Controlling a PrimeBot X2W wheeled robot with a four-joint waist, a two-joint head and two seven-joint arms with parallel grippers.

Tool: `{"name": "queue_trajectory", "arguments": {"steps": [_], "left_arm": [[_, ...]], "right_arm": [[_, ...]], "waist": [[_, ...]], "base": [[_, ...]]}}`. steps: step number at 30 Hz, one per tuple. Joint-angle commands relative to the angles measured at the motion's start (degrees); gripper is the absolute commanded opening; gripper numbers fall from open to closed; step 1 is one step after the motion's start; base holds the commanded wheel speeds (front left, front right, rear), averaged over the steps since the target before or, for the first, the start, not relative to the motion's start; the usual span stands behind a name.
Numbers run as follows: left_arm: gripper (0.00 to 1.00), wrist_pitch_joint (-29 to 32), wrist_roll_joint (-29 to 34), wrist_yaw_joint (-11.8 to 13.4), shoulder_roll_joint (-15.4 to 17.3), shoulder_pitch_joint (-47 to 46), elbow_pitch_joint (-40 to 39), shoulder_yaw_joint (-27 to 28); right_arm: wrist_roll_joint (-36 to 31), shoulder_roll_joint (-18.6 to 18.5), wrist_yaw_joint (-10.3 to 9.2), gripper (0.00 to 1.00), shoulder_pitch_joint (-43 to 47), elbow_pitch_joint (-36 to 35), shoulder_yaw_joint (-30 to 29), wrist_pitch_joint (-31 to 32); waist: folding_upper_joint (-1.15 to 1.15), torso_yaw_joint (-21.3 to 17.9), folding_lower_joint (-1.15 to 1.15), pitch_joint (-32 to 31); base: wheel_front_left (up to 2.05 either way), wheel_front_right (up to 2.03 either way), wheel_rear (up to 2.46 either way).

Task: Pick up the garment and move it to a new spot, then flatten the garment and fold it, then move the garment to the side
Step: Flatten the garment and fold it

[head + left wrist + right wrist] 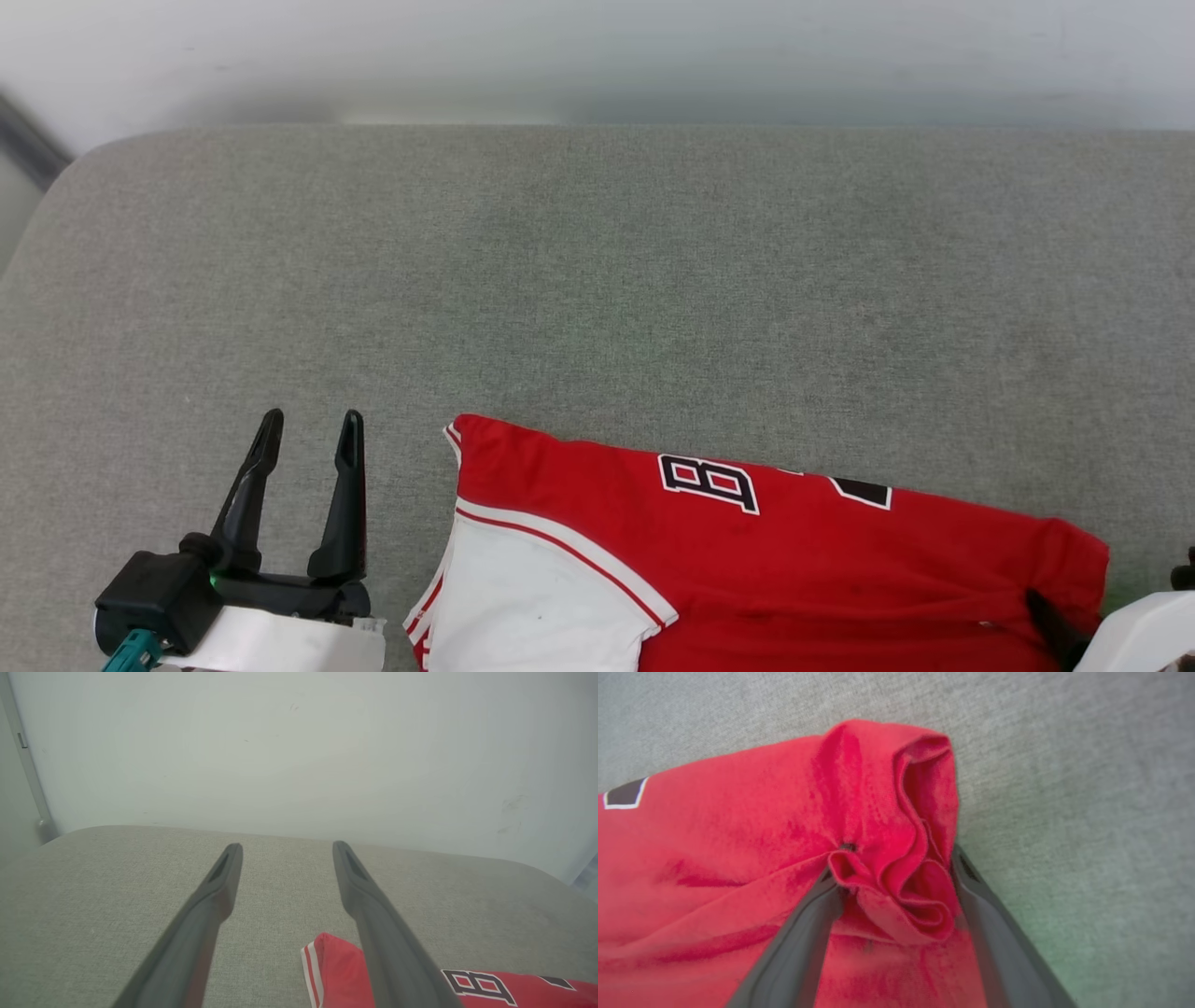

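Note:
The garment (794, 560), a red jersey with a white sleeve and black white-outlined lettering, lies partly spread along the near edge of a grey fabric surface (597, 280). My left gripper (313, 420) hovers open and empty just left of the garment's striped corner (327, 966). In the left wrist view its fingers (287, 847) point toward the back wall. My right gripper (896, 868) sits at the garment's right end (1074, 560). Its fingers stand wide apart around a bunched red fold (915, 891).
A pale wall (597, 56) runs behind the grey surface. The surface's rounded far-left corner (65, 177) drops off beside a dark strip. Bare grey fabric stretches beyond the garment, toward the wall and to the left.

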Motion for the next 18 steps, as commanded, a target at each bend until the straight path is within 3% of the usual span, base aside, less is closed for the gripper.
{"name": "queue_trajectory", "arguments": {"steps": [1, 9, 18], "left_arm": [[1.00, -0.4, 0.0, -0.1, 0.4, -0.4, 0.2, -0.1], [1.00, -0.4, -0.4, -0.1, 0.9, 0.7, 0.4, 0.4], [1.00, -0.3, -0.7, -0.1, 1.4, 0.6, 0.2, 0.0]], "right_arm": [[1.4, 4.4, 0.92, 0.00, 1.6, 4.0, 5.2, 1.7], [-0.9, -0.1, 0.48, 0.00, 0.4, 3.0, 1.9, -2.8], [-3.8, -5.8, 0.46, 0.00, -3.1, 2.2, -6.0, -5.3]], "waist": [[0.00, -0.1, 0.00, -0.4], [0.00, -1.3, 0.00, -2.5], [0.00, -2.4, 0.00, -3.1]], "base": [[0.00, 0.00, 0.00], [0.00, 0.00, 0.00], [0.00, 0.00, 0.00]]}}
